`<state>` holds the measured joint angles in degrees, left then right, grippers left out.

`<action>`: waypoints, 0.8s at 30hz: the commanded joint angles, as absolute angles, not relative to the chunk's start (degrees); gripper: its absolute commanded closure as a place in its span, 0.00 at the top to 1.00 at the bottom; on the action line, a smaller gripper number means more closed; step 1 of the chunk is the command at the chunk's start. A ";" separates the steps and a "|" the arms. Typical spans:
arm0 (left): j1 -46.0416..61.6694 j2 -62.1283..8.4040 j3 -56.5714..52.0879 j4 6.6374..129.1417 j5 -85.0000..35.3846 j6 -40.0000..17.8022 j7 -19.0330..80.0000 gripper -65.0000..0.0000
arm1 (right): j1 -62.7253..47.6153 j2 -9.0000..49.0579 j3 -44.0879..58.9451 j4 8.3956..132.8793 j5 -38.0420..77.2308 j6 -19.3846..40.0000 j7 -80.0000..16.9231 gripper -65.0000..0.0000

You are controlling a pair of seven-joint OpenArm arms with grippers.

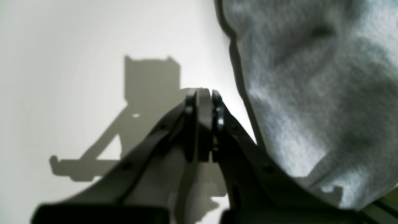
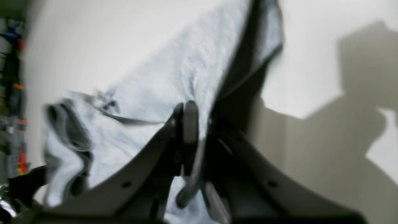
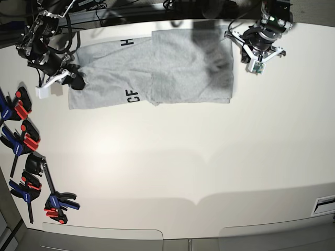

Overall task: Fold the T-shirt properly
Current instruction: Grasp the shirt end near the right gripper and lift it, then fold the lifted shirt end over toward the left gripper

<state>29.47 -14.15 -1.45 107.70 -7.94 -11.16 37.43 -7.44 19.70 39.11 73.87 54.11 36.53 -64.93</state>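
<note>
Only in base view: black lettering on light heather-grey cotton T-shirt [image 3: 157, 70], lying lengthwise left-right across upper frame on white surface [image 3: 183, 157]. Left tool [image 1: 203, 93] closed, empty; right tool [image 2: 199, 109] clamped on shirt fabric.

The T-shirt [image 3: 172, 68] is soft, matt heather-grey cloth with a fuzzy knit. The table [image 3: 183, 157] looks smooth and matt. Both grippers' fingers [image 1: 219, 112] are glossy black plastic.

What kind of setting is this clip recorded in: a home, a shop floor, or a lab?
Most likely a robotics lab bench. A wide white table holds only the T-shirt, red and blue bar clamps line one edge, and cables run along the far side.
</note>
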 commanded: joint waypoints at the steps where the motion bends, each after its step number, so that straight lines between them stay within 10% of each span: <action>1: 29.52 -14.48 -1.52 108.40 -8.23 -11.38 36.32 0.00 | -6.79 20.80 39.42 74.91 56.82 37.93 -64.84 0.00; 24: 29.52 -14.46 -1.52 108.31 -10.17 -11.38 36.36 0.00 | -11.16 10.33 33.50 101.60 85.00 40.00 -80.00 0.00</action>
